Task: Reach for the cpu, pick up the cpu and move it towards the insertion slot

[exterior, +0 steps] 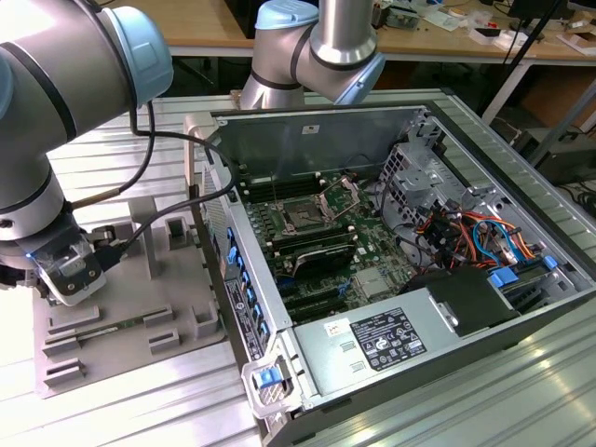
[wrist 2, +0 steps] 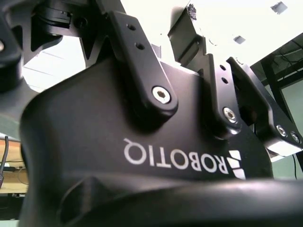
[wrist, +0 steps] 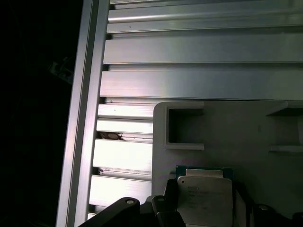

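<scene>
Hanging low over the grey moulded tray (exterior: 140, 317) at the exterior view's left, the pincer (exterior: 73, 279) straddled the cpu (wrist: 204, 196) near a corner of the tray; whether it was clamped on the chip could not be told. The insertion slot (exterior: 303, 216) sat well apart, inside the open computer case (exterior: 317, 140).

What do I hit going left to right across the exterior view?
Arm's wrist → grey moulded tray → insertion slot → pale-grey heatsink → orange and blue cables.
</scene>
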You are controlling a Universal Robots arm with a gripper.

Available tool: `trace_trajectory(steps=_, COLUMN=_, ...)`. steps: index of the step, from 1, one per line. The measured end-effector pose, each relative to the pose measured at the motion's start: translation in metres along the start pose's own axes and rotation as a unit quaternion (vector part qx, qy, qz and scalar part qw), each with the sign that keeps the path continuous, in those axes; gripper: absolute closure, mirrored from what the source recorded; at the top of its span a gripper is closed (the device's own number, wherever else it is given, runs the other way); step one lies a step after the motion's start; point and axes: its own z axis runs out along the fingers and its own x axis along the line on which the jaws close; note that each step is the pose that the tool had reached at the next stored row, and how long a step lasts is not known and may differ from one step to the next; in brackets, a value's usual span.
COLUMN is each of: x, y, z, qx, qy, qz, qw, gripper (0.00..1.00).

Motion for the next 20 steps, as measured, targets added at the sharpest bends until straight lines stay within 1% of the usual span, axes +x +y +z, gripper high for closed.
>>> trace_trajectory(steps=7, x=0.0000, y=0.0010, z=-0.0071, qx=0.0000, qy=-0.0002, qz=0.000, qw=1.00000, gripper=0.45)
trace_trajectory(steps=10, x=0.0000, y=0.0017, z=-0.0119, qx=0.0000, qy=-0.0001, qz=0.000, qw=1.00000, gripper=0.45)
trace_trajectory(steps=16, x=-0.0001, y=0.0020, z=-0.0137, qx=-0.0001, qy=-0.0002, qz=0.000, qw=1.00000, gripper=0.45)
trace_trajectory(steps=18, x=-0.0001, y=0.0023, z=-0.0158, qx=0.0000, qy=-0.0002, qz=0.000, qw=1.00000, gripper=0.45)
trace_trajectory(steps=20, x=-0.0001, y=0.0023, z=-0.0158, qx=0.0000, qy=-0.0002, qz=0.000, qw=1.00000, gripper=0.45)
